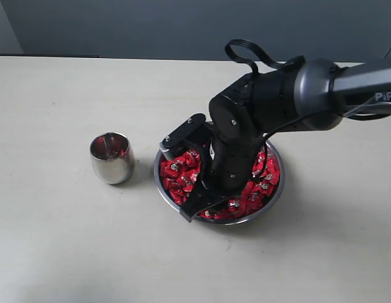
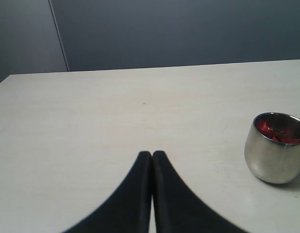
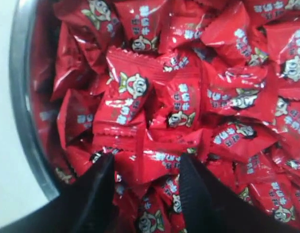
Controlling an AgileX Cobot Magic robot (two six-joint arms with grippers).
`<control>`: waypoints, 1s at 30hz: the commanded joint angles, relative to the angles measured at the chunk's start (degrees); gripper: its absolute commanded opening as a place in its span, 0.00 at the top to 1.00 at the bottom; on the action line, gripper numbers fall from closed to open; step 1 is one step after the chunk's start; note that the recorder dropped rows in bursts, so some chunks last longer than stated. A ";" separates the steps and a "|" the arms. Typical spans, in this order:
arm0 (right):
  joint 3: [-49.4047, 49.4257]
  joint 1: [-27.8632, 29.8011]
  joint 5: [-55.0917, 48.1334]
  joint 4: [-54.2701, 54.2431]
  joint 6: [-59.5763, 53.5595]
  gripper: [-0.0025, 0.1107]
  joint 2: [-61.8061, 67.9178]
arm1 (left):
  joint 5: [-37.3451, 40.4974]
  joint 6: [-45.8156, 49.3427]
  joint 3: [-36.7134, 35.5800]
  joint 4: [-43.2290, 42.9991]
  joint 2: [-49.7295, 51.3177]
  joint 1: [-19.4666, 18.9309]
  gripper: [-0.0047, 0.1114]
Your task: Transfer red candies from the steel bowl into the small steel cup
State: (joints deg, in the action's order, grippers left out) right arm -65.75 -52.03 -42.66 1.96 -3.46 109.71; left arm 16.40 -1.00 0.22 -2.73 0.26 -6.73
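**Step in hand: pick-up.** The right gripper [image 3: 147,162] stands over the red candies [image 3: 188,87] with its jaws spread to a medium gap and holding nothing. The tips are at the surface of the heap, with wrapped pieces lying between them.

In the exterior view the right gripper [image 1: 179,180] works the 9 o'clock half of the steel bowl [image 1: 278,189]. The bowl is full of candies [image 1: 261,183] and rests on the table [image 1: 56,240].

**Target.** The small steel cup [image 1: 111,158] stands upright at 9 o'clock from the bowl, near it but apart. Red shows inside the cup [image 2: 275,148], which probably means a few candies are already delivered.

**Idle arm.** The left gripper [image 2: 152,154] has its jaws pressed together and empty. It is above bare table, with the cup beyond it.

**Next move.**
1. Close on one candy. The slick wrappers may slip, or several pieces may bunch together.
2. Lift clear of the rim.
3. Travel toward 9 o'clock and centre over the narrow cup mouth.
4. Release.
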 commanded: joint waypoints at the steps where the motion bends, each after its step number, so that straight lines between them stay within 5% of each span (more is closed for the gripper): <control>1: -2.83 0.00 -0.51 1.95 1.83 0.61 1.18 | -0.11 -0.11 -0.22 0.16 -0.26 -0.03 0.96; 5: -4.93 0.00 -4.19 8.51 4.53 0.61 2.06 | -0.11 -0.11 -0.22 0.16 -0.26 -0.03 0.96; 30: -5.31 0.00 -2.60 4.18 4.41 0.61 3.83 | -0.11 -0.11 -0.22 0.16 -0.26 -0.03 0.96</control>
State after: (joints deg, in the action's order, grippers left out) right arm -70.74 -52.03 -45.79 5.82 1.00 113.45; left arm 16.40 -1.00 0.22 -2.73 0.26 -6.73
